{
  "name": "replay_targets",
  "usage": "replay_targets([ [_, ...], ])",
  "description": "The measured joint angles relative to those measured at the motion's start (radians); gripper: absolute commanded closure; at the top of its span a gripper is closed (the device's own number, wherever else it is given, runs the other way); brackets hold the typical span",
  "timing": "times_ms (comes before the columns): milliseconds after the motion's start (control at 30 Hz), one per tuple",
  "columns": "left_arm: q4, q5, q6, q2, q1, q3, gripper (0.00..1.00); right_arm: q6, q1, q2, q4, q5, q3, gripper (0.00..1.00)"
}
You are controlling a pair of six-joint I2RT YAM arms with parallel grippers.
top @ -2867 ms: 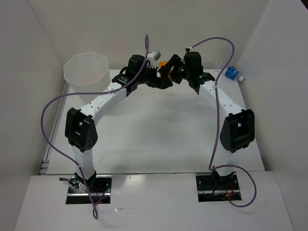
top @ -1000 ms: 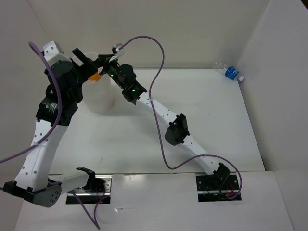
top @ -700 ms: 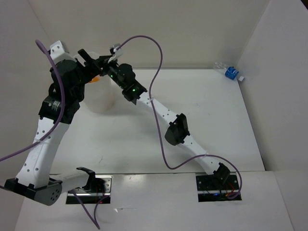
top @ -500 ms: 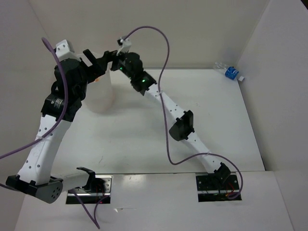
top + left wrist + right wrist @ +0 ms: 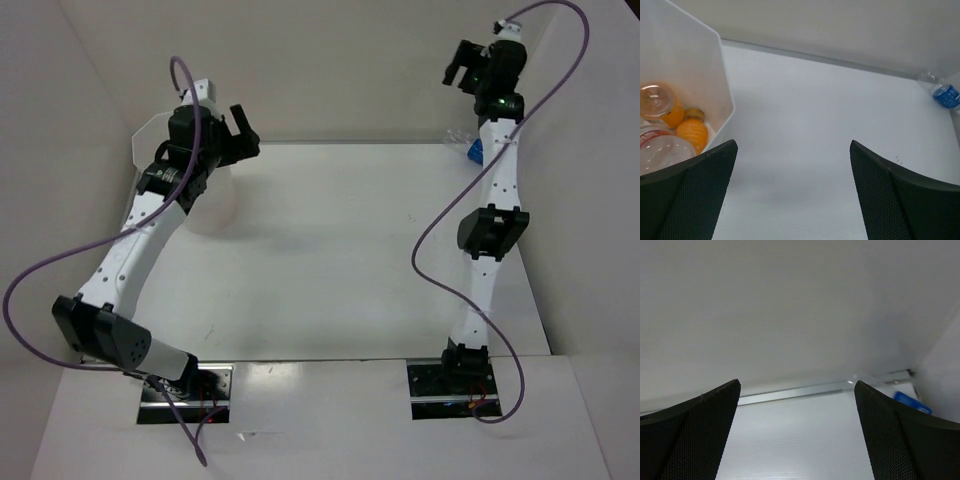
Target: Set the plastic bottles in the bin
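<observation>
Arms that met over the bin [image 5: 150,135] half a second ago now stand apart. The right gripper [image 5: 460,62] has swung high over the far right corner, and the left gripper [image 5: 243,135] hangs beside the bin's rim. Both gape wide and hold nothing. In the bin lie two orange bottles [image 5: 690,134] and one clear bottle [image 5: 662,152]. One blue-labelled bottle [image 5: 946,95] lies on the table [image 5: 815,125] in the far right corner.

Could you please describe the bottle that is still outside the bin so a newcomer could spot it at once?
Look to the far right corner of the table, where the back wall meets the side wall. A small clear bottle lies there on its side. Its blue label sets it apart from the orange bottles, which sit inside the bin on the left.
</observation>
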Motion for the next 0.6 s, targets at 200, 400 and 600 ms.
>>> replay_targets([
  [200,0.003,0.048,0.036,0.137,-0.008,0.013,0.00,-0.105,-0.164,0.286,-0.096,-0.014,0.224,0.00],
  [400,0.002,0.075,0.079,0.151,-0.016,0.015,0.00,-0.310,-0.177,0.392,-0.142,-0.006,0.137,0.00],
  [600,-0.005,0.098,0.081,0.169,-0.016,0.018,0.00,-0.437,-0.174,0.437,-0.132,0.031,0.134,0.00],
])
